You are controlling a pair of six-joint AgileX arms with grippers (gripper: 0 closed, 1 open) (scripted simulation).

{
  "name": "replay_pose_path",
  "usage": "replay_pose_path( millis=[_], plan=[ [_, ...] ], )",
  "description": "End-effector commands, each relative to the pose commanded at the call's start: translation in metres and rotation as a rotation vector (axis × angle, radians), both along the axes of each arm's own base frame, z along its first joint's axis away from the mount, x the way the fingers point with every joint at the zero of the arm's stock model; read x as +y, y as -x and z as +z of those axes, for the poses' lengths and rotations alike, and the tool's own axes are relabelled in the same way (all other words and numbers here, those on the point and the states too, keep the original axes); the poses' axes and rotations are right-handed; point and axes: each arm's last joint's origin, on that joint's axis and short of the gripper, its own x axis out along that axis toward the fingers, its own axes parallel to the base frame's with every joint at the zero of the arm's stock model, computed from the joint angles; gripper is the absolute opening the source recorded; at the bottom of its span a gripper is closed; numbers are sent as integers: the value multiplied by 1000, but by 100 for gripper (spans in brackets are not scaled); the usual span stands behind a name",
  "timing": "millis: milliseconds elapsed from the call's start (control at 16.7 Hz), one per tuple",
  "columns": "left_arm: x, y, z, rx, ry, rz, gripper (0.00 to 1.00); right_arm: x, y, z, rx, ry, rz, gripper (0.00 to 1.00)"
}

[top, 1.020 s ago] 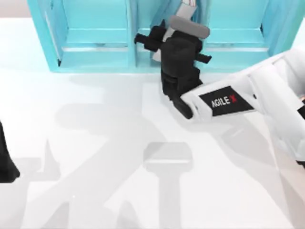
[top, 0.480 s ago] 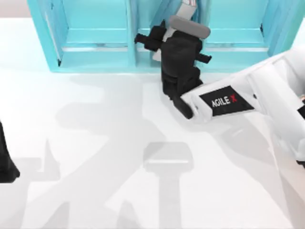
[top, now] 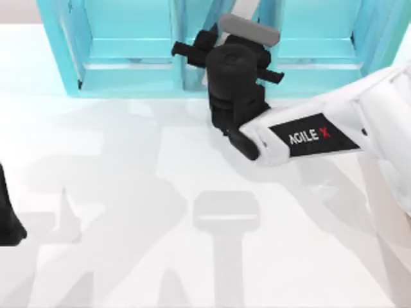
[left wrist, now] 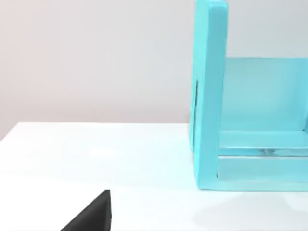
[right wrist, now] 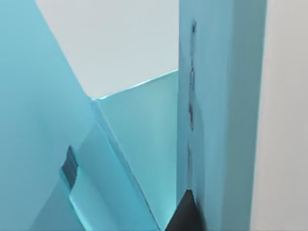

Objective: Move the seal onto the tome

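My right gripper (top: pixel 232 64) reaches from the right into the middle of the teal shelf unit (top: pixel 128 70) at the back of the table. A dark tip of it (right wrist: pixel 185 216) rests close against an upright teal divider (right wrist: pixel 216 96) in the right wrist view. Beside that divider a teal slab with a pale edge leans at an angle; it looks like the tome (right wrist: pixel 103 178), and a whitish strip of it shows behind the gripper (top: pixel 243 8). The seal is hidden. My left gripper (top: pixel 6 218) is parked at the table's left edge.
The shelf unit spans the back of the table with several open compartments and thick upright walls (left wrist: pixel 209 96). White tabletop (top: pixel 160 224) stretches in front of it, crossed by grey arm shadows. The right forearm (top: pixel 308 136) lies across the right side.
My right gripper has shifted a little left and farther toward the shelf, and the forearm has swung with it. The left arm has not moved.
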Motion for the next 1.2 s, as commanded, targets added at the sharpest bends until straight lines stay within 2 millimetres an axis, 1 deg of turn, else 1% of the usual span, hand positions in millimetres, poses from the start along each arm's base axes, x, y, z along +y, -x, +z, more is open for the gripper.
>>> replay_pose_path(
  millis=[120, 300, 360, 480, 600, 720, 1020, 1200],
  plan=[
    [0, 0, 0, 0, 0, 0, 100, 6, 27, 39, -7, -4, 0, 0],
    [0, 0, 0, 0, 0, 0, 100, 5, 80, 108, -40, -35, 1, 0],
    [0, 0, 0, 0, 0, 0, 100, 2, 98, 125, -44, -41, 1, 0],
    [0, 0, 0, 0, 0, 0, 100, -4, 130, 146, -42, -42, 1, 0],
    [0, 0, 0, 0, 0, 0, 100, -10, 153, 155, -34, -34, 1, 0],
    [0, 0, 0, 0, 0, 0, 100, -12, 165, 158, -27, -25, 1, 0],
    [0, 0, 0, 0, 0, 0, 100, -13, 164, 156, -23, -21, -3, 0],
    [0, 0, 0, 0, 0, 0, 100, -12, 165, 153, -27, 36, 16, 0]
  ],
)
